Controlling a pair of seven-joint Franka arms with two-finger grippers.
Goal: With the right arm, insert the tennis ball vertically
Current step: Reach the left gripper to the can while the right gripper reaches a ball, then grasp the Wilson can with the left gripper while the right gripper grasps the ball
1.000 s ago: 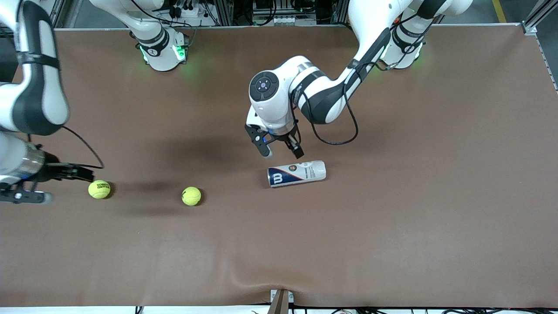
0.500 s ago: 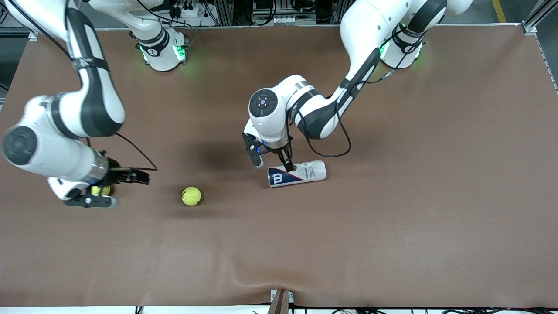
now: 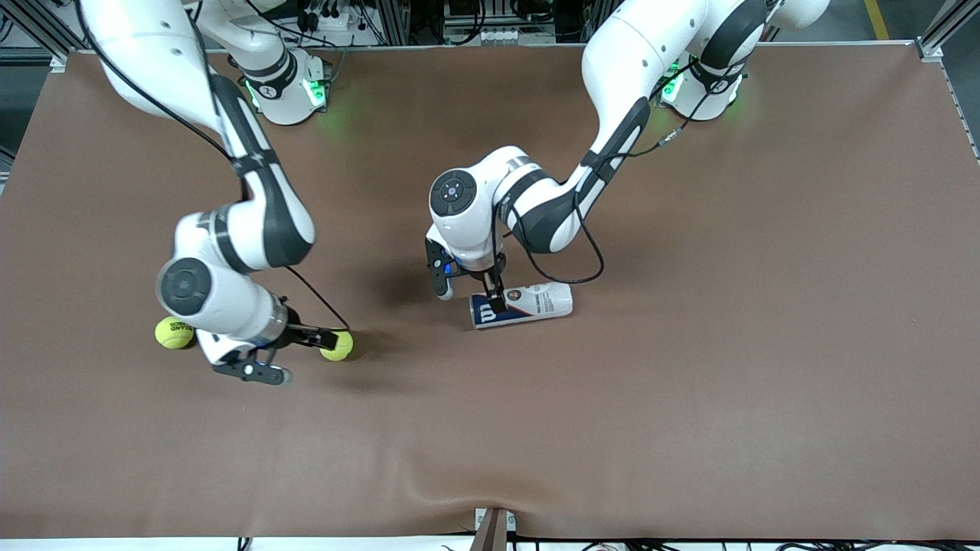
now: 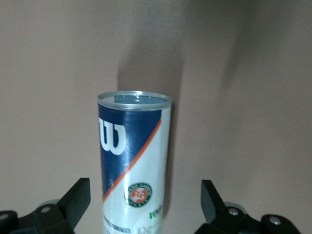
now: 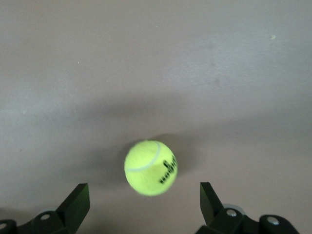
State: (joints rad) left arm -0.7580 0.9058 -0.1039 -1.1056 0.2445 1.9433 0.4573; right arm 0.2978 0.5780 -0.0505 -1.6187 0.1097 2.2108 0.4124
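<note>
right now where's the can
The can lies on its side mid-table in the front view, toward the left arm's end from both balls, with the open left gripper above it near its open end.

Brown cloth-covered table point(image 3: 689, 398): a plain, even brown.
Round felt tennis ball beside the right gripper point(image 3: 340, 346): yellow-green — a pale curved seam and black lettering point(image 5: 150, 167).
Second round felt tennis ball point(image 3: 174, 333): yellow-green with dark lettering.
Cylindrical tennis-ball can lying on its side point(image 3: 522, 303): white with a navy panel, white "W", thin orange stripe — a small round green-and-orange badge point(image 4: 131, 168).
</note>
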